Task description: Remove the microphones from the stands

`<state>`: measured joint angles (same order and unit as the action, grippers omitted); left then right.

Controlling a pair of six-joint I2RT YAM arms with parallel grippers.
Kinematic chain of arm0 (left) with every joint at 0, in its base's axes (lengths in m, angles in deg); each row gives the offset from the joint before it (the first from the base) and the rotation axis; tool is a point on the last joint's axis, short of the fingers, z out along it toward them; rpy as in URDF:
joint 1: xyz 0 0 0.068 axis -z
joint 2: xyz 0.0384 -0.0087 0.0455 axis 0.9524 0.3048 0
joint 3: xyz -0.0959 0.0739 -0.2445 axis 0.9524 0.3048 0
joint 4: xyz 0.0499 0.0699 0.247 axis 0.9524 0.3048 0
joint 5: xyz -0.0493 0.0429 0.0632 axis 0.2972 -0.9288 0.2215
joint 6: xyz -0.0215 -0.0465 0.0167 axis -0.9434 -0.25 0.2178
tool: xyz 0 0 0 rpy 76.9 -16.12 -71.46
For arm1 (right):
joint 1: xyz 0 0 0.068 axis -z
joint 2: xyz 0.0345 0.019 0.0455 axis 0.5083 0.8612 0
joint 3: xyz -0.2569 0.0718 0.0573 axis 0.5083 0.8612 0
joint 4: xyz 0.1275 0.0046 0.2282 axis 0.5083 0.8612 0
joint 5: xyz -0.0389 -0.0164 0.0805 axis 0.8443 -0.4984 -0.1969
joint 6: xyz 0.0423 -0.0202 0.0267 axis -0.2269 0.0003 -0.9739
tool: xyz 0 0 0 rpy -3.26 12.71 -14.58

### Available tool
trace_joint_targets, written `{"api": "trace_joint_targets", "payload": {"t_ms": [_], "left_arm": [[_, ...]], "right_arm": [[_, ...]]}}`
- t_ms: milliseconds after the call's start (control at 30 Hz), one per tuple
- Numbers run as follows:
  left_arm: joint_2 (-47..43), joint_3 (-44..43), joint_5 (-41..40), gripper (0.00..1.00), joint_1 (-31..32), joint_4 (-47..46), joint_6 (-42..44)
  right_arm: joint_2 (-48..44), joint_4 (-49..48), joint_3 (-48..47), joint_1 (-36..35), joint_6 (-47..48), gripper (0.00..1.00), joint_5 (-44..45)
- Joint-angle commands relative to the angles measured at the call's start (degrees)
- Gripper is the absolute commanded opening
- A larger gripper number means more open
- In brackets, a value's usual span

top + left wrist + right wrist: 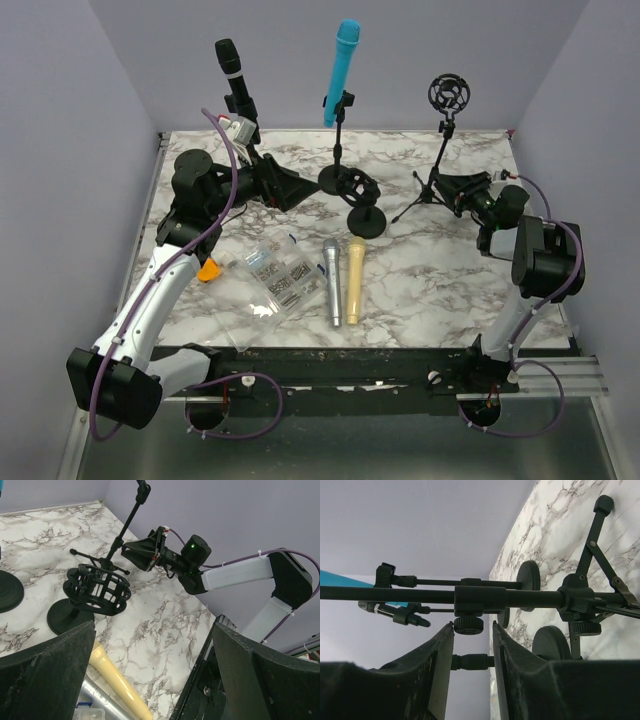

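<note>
Task not completed. The blue microphone (343, 60) stands clipped upright in its stand. It is high above and ahead of the left gripper's (155, 650) jaws and well apart from those of the right gripper (473, 632). The black microphone (232, 75) likewise sits in its clip, above and ahead of the left jaws. Neither is touched. A silver microphone (331, 285) and a gold microphone (355, 280), both smooth and tapered, lie side by side on the marble-patterned table (420, 280), near neither pair of jaws.

Left jaws: at full width, holding nothing — a caged black shock mount (97, 587) on a round base lies ahead of them. Right jaws: narrow, straddling a knurled clamp knob (468, 625) on the tripod stand (410, 594), whose matte tube crosses just beyond the fingertips. A firm grip is not evident. Judgement: gripping and lifting a microphone is entirely outstanding.
</note>
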<state>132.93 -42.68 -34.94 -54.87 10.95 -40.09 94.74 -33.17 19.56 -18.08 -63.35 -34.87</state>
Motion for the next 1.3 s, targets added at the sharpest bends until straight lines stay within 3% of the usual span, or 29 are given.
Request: {"api": "trace_joint_targets", "payload": {"t_ms": [0, 133, 400, 700, 833, 1267], "left_arm": [[0.11, 0.45, 1.4, 0.99, 0.37, -1.31, -0.05], [0.11, 0.45, 1.38, 0.99, 0.37, -1.24, -0.05], [0.03, 0.45, 1.42, 0.99, 0.37, -1.24, 0.02], [0.03, 0.51, 1.41, 0.99, 0.37, -1.5, -0.2], [0.11, 0.62, 1.46, 0.99, 0.41, -1.68, -0.37], [0.2, 0.62, 1.18, 0.99, 0.83, -1.42, 0.08]], "right_arm": [[1.52, -3.96, -0.84, 0.28, -1.66, 0.38, -1.33], [1.82, -3.66, -1.26, 0.28, -1.25, 0.3, -1.49], [-0.15, 3.23, -2.49, 0.28, 4.91, 0.01, -0.3], [-13.26, 36.02, -7.3, -1.1, 30.72, 0.01, 14.3], [-15.65, 44.57, -11.19, -3.69, 38.37, 0.01, 21.06], [-16.12, 45.62, -8.25, -5.75, 42.38, 0.01, 25.73]]}}
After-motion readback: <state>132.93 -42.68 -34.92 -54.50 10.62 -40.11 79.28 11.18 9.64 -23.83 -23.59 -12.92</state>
